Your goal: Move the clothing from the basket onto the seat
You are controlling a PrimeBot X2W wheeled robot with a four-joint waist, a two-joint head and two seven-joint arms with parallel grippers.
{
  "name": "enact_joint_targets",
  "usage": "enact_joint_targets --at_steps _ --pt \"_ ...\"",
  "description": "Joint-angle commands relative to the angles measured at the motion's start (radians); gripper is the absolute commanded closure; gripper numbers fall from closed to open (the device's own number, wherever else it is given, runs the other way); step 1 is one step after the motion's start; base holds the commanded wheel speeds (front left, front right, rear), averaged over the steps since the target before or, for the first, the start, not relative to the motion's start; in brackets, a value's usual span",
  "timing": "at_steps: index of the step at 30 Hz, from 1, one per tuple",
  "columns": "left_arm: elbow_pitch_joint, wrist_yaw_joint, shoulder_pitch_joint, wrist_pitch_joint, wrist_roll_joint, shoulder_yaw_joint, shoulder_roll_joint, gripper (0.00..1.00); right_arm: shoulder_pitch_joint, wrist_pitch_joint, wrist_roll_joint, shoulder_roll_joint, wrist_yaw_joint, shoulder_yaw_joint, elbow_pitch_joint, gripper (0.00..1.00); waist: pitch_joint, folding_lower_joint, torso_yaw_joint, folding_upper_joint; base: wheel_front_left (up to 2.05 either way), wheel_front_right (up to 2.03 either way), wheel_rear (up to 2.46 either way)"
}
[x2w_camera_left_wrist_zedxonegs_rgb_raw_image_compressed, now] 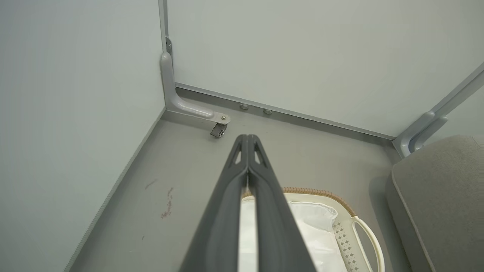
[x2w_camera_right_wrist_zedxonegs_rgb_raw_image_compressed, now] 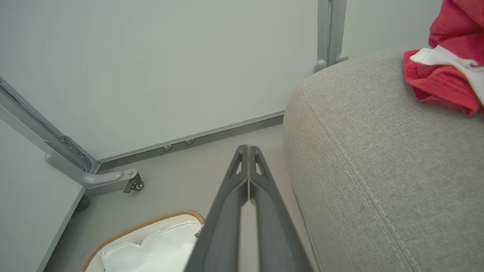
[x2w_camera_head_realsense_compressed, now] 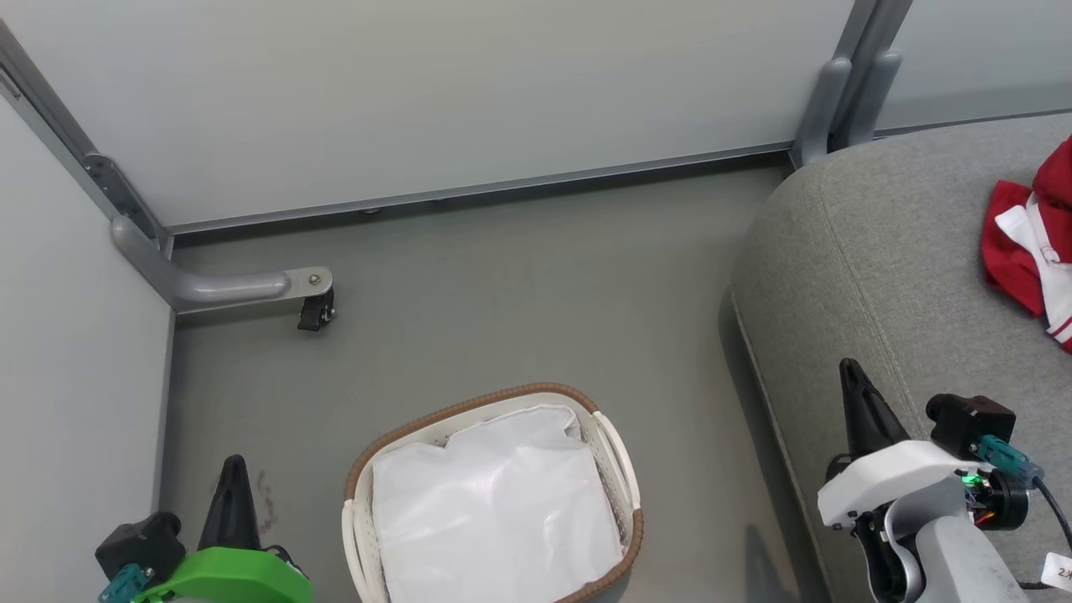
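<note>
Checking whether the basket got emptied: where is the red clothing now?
In the head view the clothing lies at the far right on the grey seat, apart from the basket on the floor.

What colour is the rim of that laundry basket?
Woven brown. The rim shows best in the head view.

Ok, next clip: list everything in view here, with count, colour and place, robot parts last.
clothing: one heap, red with white trim, on the seat, far right
basket: one, white with brown rim, on the floor, front centre
liner: one, white, inside the basket
seat: one, grey, right
caster foot: one, grey bracket, black wheel, far left corner
floor: grey
left gripper: dark fingers, shut, lower left
right gripper: dark fingers, shut, lower right
</note>
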Motion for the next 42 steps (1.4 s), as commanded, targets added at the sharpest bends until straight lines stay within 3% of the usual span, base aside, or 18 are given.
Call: enact_joint_targets --at_steps 1,20,42 --pt "-0.022 0.0 -0.012 0.009 -0.045 0.006 0.005 1.0 -0.005 0.01 0.049 -0.005 0.0 -0.005 -0.024 1.0 -0.001 0.0001 0.001 0.0 0.0 0.0 0.0" --pt "-0.063 -0.001 -0.027 0.093 -0.364 0.012 0.006 1.0 0.027 0.091 0.383 -0.009 0.0 -0.014 -0.075 1.0 -0.018 0.0001 0.01 0.0 0.0 0.0 0.0" --pt "-0.095 -0.001 -0.043 0.169 -0.64 0.021 0.007 1.0 0.05 0.166 0.672 -0.012 -0.001 -0.027 -0.112 1.0 -0.036 0.0001 0.02 0.0 0.0 0.0 0.0"
